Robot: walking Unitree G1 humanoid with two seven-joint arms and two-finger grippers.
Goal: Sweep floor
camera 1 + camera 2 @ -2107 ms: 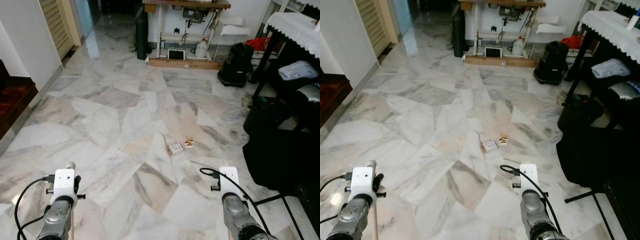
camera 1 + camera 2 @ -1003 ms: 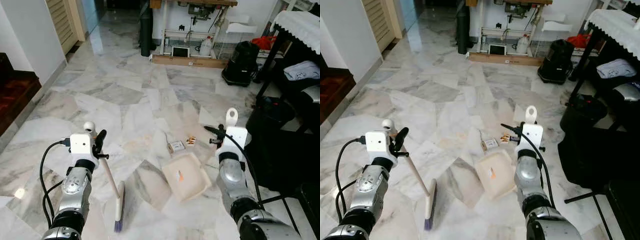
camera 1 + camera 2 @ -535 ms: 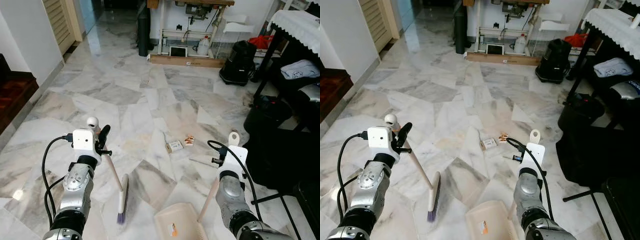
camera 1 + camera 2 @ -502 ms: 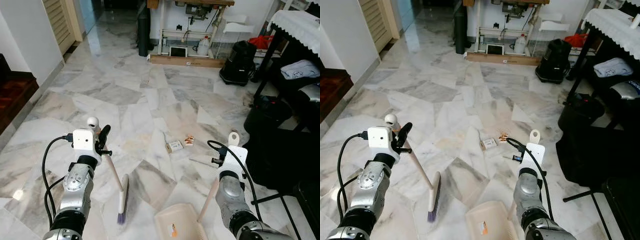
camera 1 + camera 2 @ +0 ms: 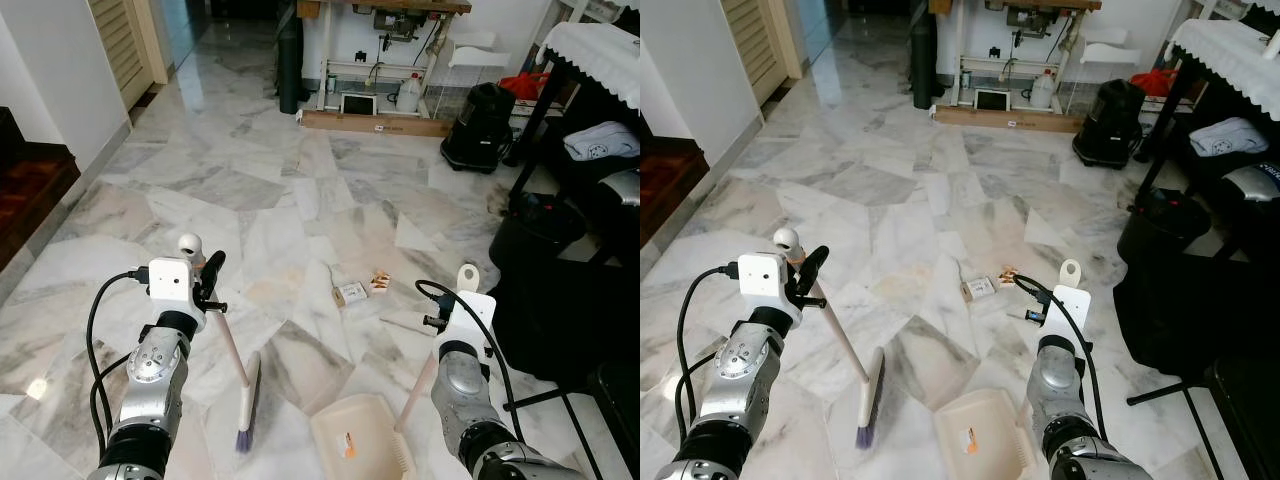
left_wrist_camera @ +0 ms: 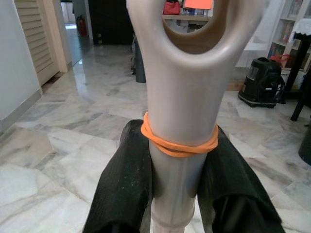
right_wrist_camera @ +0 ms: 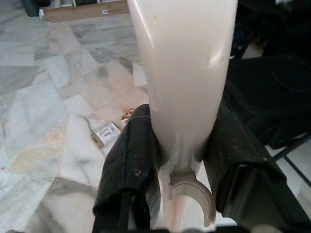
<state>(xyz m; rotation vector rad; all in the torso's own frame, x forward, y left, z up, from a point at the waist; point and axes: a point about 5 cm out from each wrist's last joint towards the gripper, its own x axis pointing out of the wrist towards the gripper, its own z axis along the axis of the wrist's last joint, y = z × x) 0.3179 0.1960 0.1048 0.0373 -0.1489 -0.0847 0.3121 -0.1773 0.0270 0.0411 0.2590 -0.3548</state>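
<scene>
My left gripper (image 6: 177,160) is shut on the top of a cream broom handle (image 5: 225,335), just under an orange rubber band (image 6: 180,143). The broom slants down to its brush head (image 5: 246,408) on the marble floor before me. My right gripper (image 7: 182,145) is shut on the cream handle (image 5: 420,385) of a dustpan (image 5: 362,440), which rests low on the floor with a small orange sticker on it. Further ahead lie a small box (image 5: 350,294) and a brown wrapper (image 5: 379,282).
Black bags (image 5: 545,230) and a dark table with a white lace cloth (image 5: 600,40) crowd the right side. A black vacuum (image 5: 482,128) and a sewing table (image 5: 385,8) stand at the back. A dark wooden step (image 5: 35,185) borders the left.
Both arms came up into view with the broom and dustpan. The dustpan swung from beside the litter back toward me and now sits low; the broom has barely shifted since.
</scene>
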